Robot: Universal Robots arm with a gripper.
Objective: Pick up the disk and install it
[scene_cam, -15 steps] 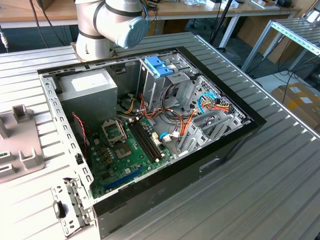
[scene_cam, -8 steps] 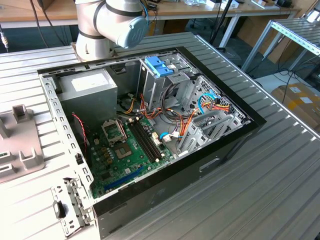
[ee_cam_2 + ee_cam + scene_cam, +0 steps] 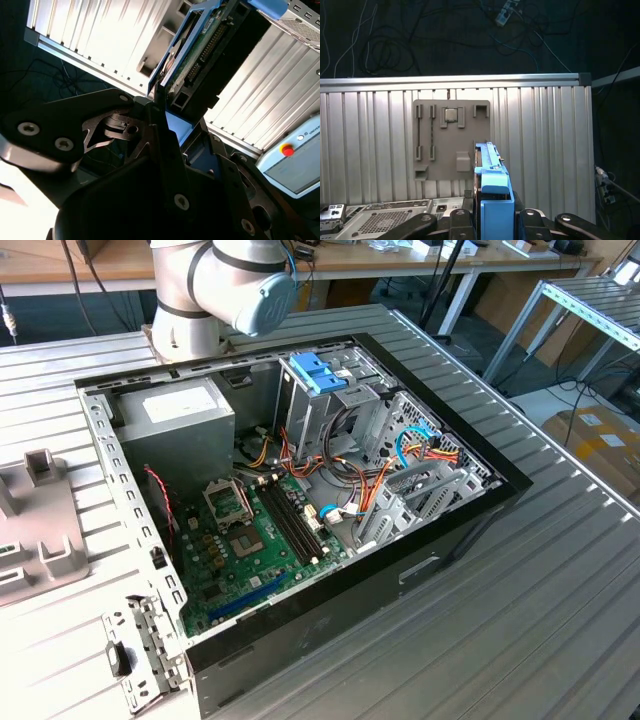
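A ribbed metal desk [image 3: 560,570] carries an open computer case [image 3: 460,530], its motherboard [image 3: 250,550] bare, and a grey holder plate [image 3: 451,140]. In the exterior view my arm [image 3: 225,285] stands at the case's far side. My pincer [image 3: 494,216] is pinching the disk [image 3: 490,165] by its blue-tabbed end. The disk is edge-on in the first wrist view, lying across the plate's corner. Whether they touch, I cannot tell.

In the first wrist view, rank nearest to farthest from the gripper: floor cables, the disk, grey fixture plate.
1. the disk, held in the gripper.
2. grey fixture plate, lying on the table.
3. floor cables, past the table's edge.
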